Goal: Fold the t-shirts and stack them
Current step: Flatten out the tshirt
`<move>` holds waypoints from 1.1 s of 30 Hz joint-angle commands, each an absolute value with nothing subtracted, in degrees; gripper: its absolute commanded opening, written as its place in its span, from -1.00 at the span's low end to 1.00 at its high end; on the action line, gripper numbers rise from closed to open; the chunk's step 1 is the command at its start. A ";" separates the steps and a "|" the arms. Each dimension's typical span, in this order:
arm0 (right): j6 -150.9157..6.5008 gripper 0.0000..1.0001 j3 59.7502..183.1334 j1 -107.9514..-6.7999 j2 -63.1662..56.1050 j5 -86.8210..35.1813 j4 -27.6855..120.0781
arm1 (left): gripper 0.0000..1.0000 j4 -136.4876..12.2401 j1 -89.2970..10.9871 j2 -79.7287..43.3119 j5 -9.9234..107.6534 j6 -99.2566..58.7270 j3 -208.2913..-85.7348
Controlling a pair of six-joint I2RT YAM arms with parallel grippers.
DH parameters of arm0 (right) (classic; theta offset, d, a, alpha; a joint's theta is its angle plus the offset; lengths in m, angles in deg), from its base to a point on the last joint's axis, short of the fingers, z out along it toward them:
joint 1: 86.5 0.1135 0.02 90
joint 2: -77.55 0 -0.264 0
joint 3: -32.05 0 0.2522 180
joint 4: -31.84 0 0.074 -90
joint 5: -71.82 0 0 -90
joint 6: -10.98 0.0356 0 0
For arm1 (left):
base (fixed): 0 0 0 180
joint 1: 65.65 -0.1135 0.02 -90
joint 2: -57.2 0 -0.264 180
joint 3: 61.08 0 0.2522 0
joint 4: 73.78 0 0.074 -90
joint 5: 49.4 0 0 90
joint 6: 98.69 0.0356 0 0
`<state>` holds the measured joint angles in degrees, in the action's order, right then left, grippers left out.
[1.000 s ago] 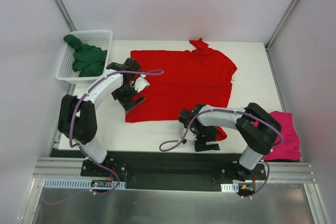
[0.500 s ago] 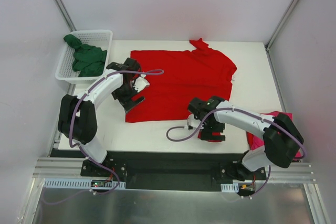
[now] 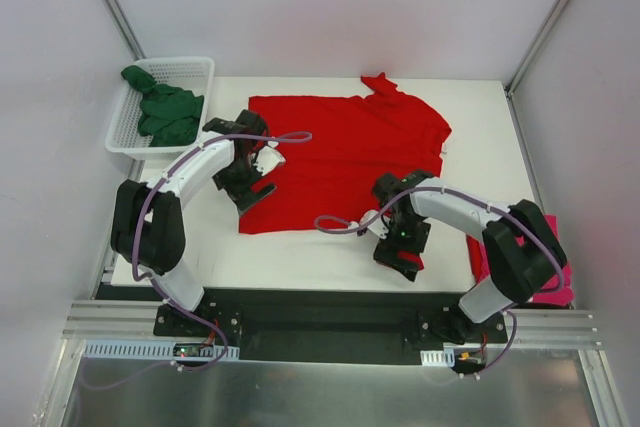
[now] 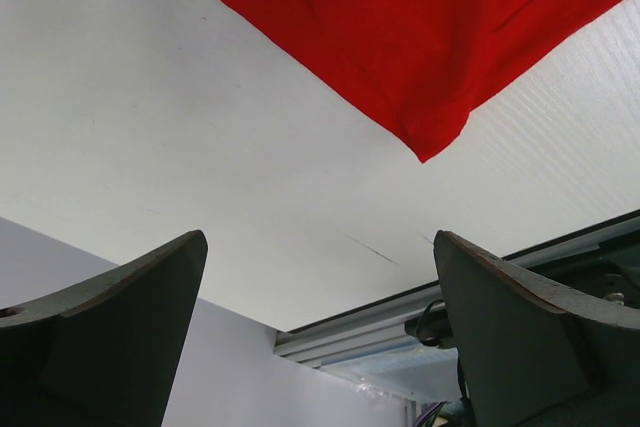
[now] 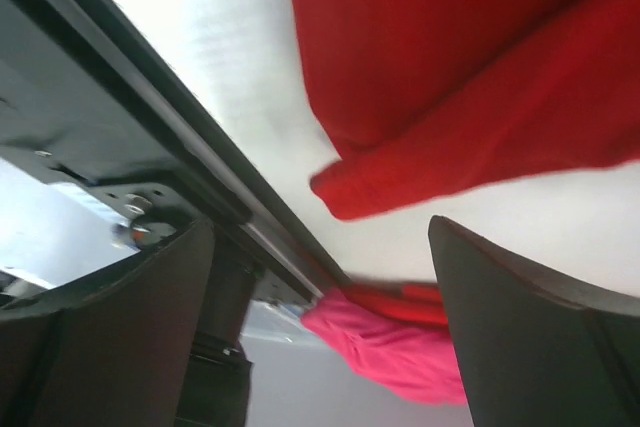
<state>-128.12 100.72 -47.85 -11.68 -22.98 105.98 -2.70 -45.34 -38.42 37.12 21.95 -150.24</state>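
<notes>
Red t-shirt [image 3: 350,152] lies spread on the surface [image 3: 300,252]. Magenta t-shirt [image 3: 562,282] lies at the near right corner. Green t-shirt [image 3: 165,112] sits in the basket [image 3: 195,65]. Left claw [image 4: 318,237] and right claw [image 5: 320,225] stand apart, empty, near the red hem. Risk: gripping one bunched layer would likely drag the fold askew.

- At least four tees: red tee [image 3: 350,152], green tee [image 3: 165,114], pink tee [image 5: 395,352], the last stacked with another red one, half hidden.
- One basket [image 3: 200,65].
- Two end effectors: left end effector [image 4: 320,332], right end effector [image 5: 320,332].

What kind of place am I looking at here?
Probably a robotics test booth: a left arm and right arm bolted to a metal rail, bare white walls around the table, and a red t-shirt spread out.
</notes>
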 commanded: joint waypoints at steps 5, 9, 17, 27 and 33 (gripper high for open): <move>-119.47 0.84 105.84 -54.06 -16.14 -39.53 105.81 | 0.96 -0.43 -44.91 -40.18 38.14 22.52 -152.54; -112.61 0.84 107.59 -57.66 -17.63 -34.36 102.99 | 0.96 0.18 -44.82 -40.80 38.14 22.78 -153.77; -109.35 0.84 106.80 -58.55 -19.30 -26.89 102.38 | 0.96 0.19 -44.82 -41.68 38.76 22.52 -154.21; -109.87 0.80 104.52 -56.09 -20.88 -18.88 100.89 | 0.96 0.62 -44.38 -43.00 38.93 22.43 -155.79; -110.05 0.61 104.87 -54.95 -22.47 -19.14 100.97 | 0.96 0.80 -44.21 -42.82 38.58 22.52 -155.62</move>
<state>-110.73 104.66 -55.63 -22.26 -20.31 100.14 -1.10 -44.62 -42.98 37.58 22.17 -154.13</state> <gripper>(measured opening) 0.838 0.981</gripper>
